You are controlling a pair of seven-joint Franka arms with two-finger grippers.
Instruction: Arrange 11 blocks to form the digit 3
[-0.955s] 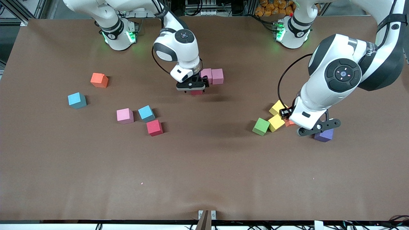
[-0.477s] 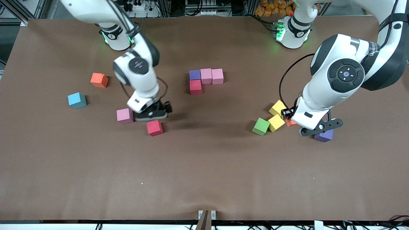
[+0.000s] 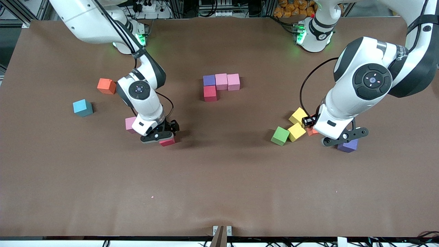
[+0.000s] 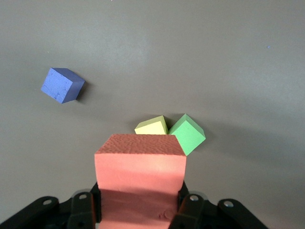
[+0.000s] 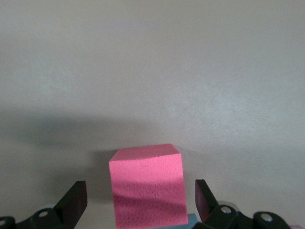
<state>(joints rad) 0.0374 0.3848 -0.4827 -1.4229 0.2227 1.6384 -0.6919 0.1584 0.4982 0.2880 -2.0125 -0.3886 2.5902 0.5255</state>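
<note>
While left gripper (image 3: 344, 138) waits, right gripper (image 3: 158, 136) moved over red block (image 3: 167, 141).

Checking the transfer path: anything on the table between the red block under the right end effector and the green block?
No. In the front view the stretch from the red block to the green block is bare brown table.

The right arm reaches out from its base and bends down so the right gripper (image 3: 161, 136) sits low over the tabletop with its fingers spread wide, nothing pinched between them. The left arm is folded near its own end of the tabletop, left gripper (image 3: 343, 137) pointing down, fingers clamped on an orange block (image 4: 140, 179).
</note>
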